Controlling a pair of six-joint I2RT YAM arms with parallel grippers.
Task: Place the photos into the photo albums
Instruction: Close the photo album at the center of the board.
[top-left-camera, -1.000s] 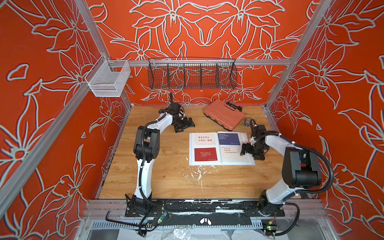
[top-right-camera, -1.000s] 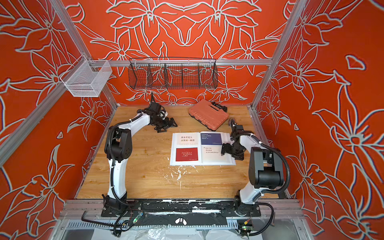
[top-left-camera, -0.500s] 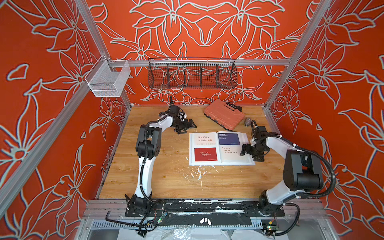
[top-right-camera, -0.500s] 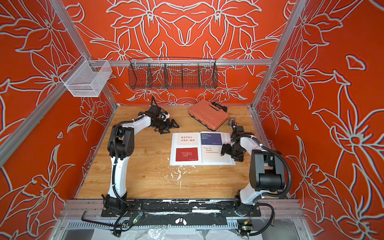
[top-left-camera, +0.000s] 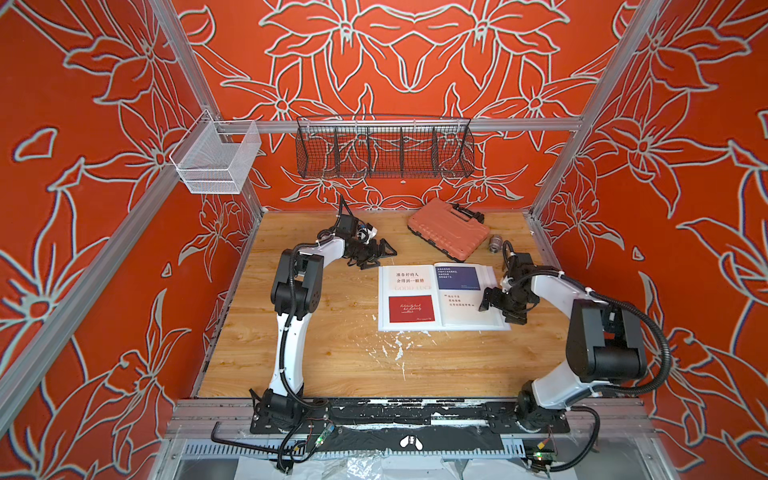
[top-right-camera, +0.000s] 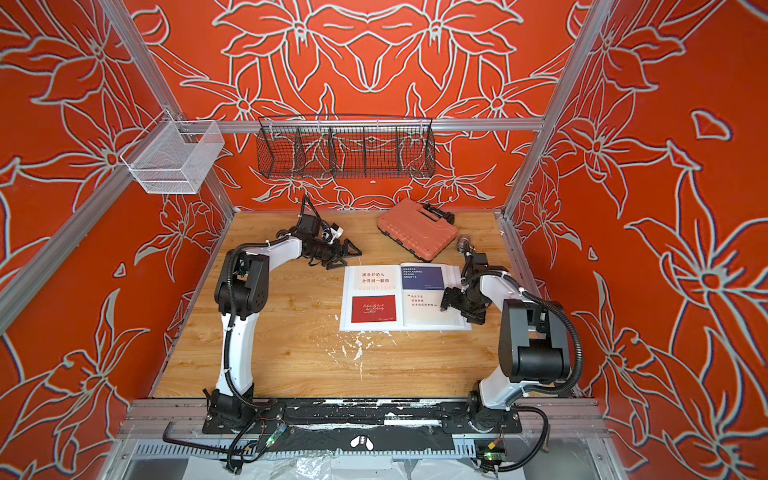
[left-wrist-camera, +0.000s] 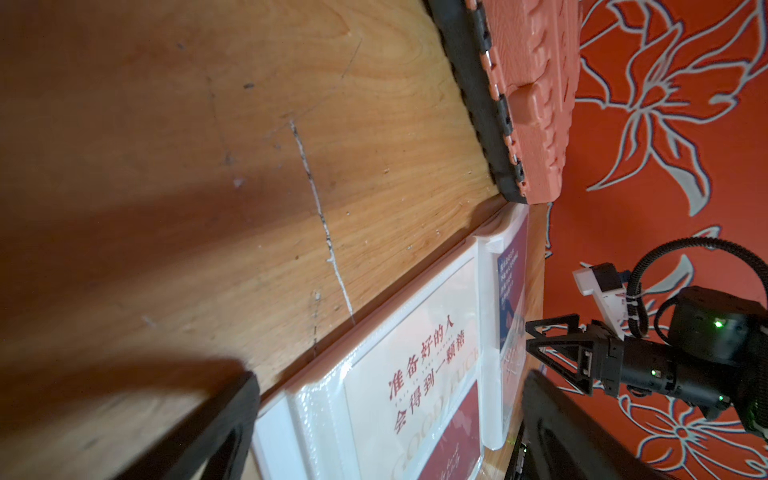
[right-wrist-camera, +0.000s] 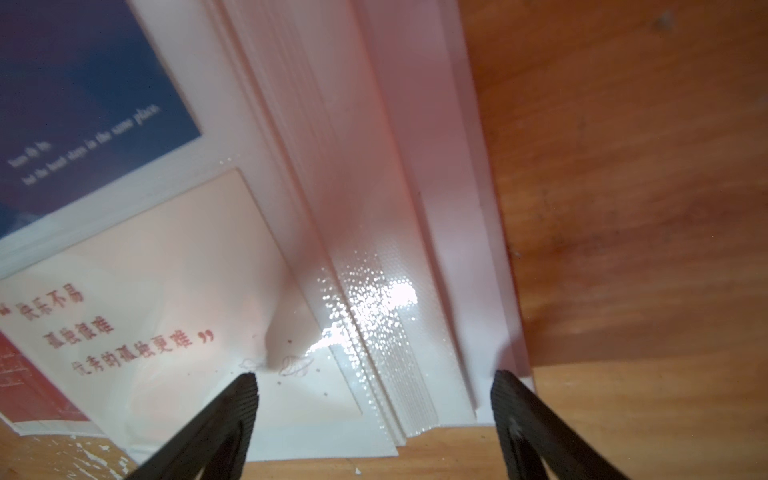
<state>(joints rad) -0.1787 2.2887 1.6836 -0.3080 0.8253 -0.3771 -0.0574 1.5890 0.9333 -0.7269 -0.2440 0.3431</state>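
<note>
White photo album (top-left-camera: 415, 327), four photos (top-left-camera: 410, 308) inside

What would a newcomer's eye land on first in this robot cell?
The loud orange flower-patterned walls all around. Then the white photo album lying open mid-table, with a dark red card and a navy card on its pages. The right claw stands open over the album's right edge, and an orange case lies at the table's back.
</note>
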